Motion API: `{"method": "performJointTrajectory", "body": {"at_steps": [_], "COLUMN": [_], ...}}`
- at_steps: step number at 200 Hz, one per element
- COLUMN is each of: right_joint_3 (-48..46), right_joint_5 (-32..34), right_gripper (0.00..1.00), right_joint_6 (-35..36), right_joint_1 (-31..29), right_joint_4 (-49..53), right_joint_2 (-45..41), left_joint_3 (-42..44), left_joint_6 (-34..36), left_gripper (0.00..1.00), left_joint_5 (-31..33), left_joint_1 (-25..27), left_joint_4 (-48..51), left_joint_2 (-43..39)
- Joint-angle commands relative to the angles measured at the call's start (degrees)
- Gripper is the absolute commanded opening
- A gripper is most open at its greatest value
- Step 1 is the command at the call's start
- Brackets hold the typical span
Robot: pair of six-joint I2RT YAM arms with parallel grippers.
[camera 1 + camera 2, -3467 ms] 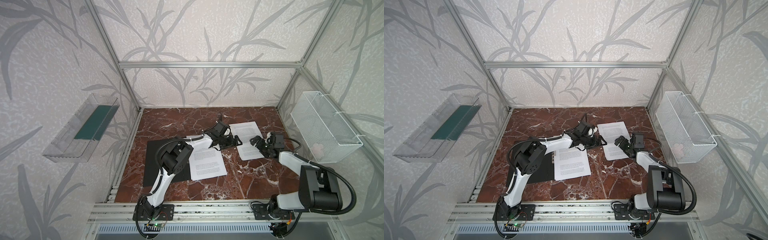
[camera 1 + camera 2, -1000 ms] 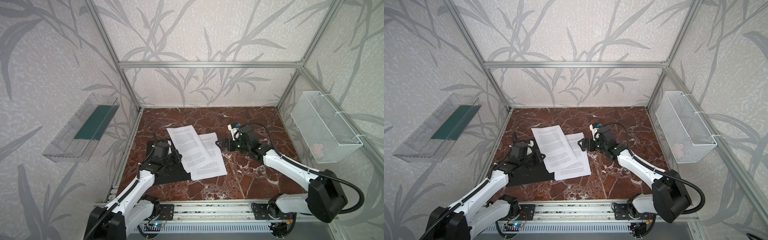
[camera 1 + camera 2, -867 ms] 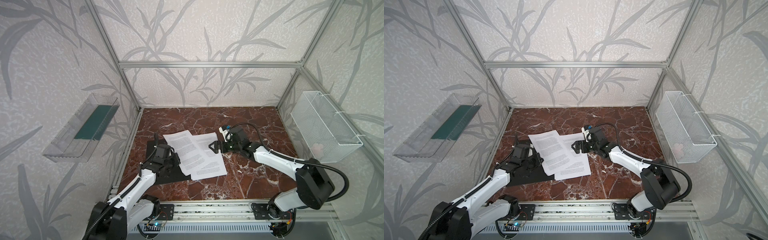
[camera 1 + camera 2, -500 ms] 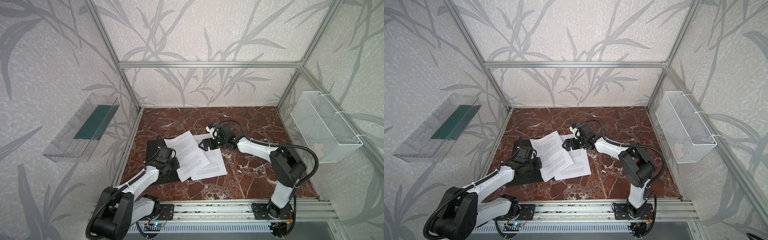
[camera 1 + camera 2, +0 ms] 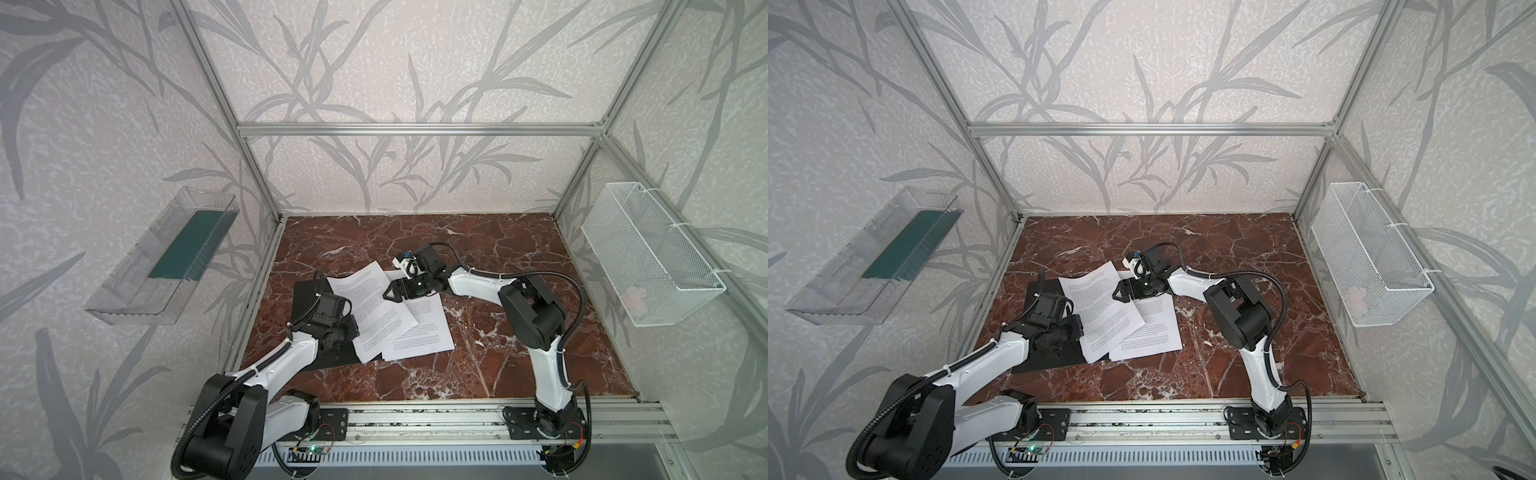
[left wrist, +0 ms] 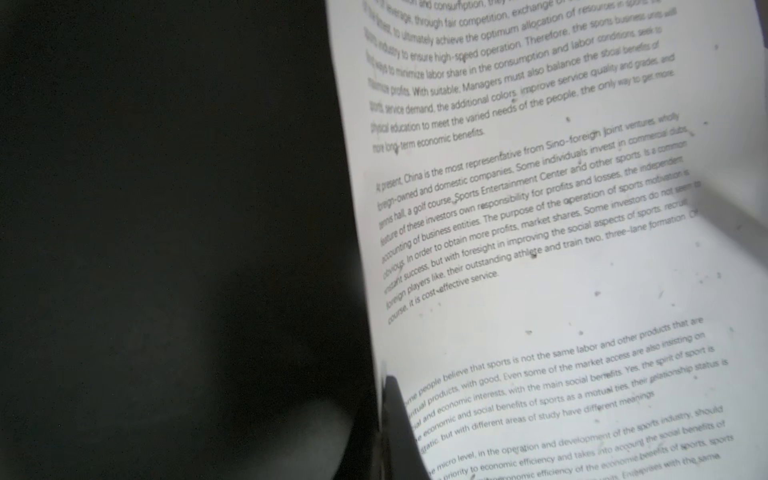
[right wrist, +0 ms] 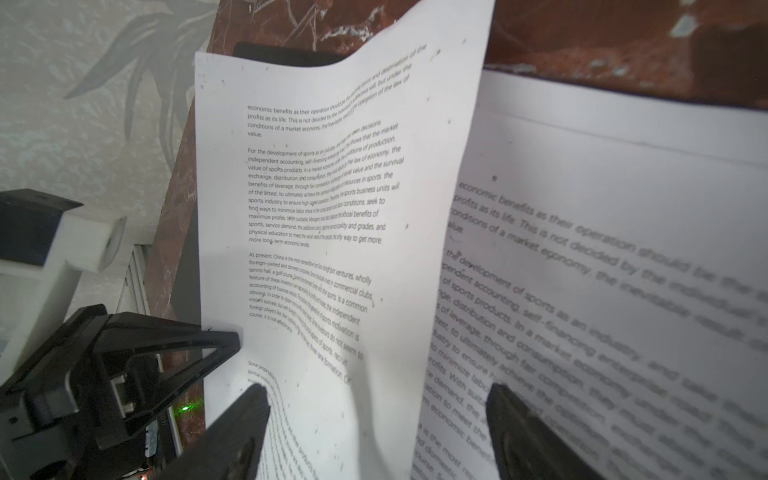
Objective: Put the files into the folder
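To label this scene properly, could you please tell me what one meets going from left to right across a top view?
Clear tray → folder → files → wire basket.

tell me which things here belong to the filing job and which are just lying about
Job: top sheet, held at its edge by the left gripper; lower sheet; open black folder.
Lying about: clear wall tray; wire basket.
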State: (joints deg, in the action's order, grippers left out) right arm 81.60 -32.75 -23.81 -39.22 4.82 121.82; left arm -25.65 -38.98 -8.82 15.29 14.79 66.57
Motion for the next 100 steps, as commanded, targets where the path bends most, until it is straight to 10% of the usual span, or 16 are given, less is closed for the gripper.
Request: {"method": "performJointTrajectory", "body": {"at_steps": [1, 57, 100], "right_joint_3": [1.35, -2.03, -15.76], "right_joint_5": [-4.65, -5.33, -1.05], "right_gripper": [0.64, 0.00, 0.00], "right_joint_6": [-2.85, -5.97, -8.01], "right_joint_1": [-0.56, -0.50, 1.94], "right_joint_4": [-1.69, -5.54, -12.89], "right_joint_2": [1.46, -1.81, -14.61], "left_joint_3": [0.60, 0.75, 3.05], "left_joint_6": [0.51, 0.40, -0.55], "left_gripper": [0.00, 0.10, 0.84], "left_joint_5": [0.79, 0.81, -2.25], "left_joint_1": [-0.17, -0.25, -0.18], "left_joint_4": [0.07, -0.02, -1.36], "left_joint_2": [-0.47, -2.15, -10.96]}}
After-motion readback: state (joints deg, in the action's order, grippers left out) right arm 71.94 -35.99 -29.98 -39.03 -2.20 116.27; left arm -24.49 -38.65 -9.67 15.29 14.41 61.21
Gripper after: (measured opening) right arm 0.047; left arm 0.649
